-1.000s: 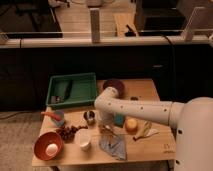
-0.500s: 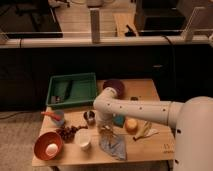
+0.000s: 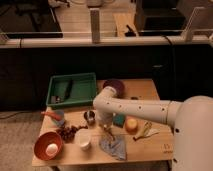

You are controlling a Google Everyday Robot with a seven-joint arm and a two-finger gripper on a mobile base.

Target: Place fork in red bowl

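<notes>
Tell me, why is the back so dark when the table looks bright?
In the camera view, light falls mostly on the wooden table, so the red bowl and green tray show clearly; the wall behind lies in shadow. The whole view is soft, so the fork by the gripper cannot be made out.

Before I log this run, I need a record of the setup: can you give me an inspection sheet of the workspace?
Surface: wooden table, crowded.
Job's things: red bowl at front left corner, a pale round object inside; fork not clearly made out.
Clutter: green tray, dark purple bowl, white cup, grey-blue cloth, yellow-green banana, orange round item, red-handled tool.
Claw: claw low over the table's middle, above the cloth.
Cables: a dark one at the back right, a cord on the floor left of the table.
Surroundings: railing behind the table.
</notes>
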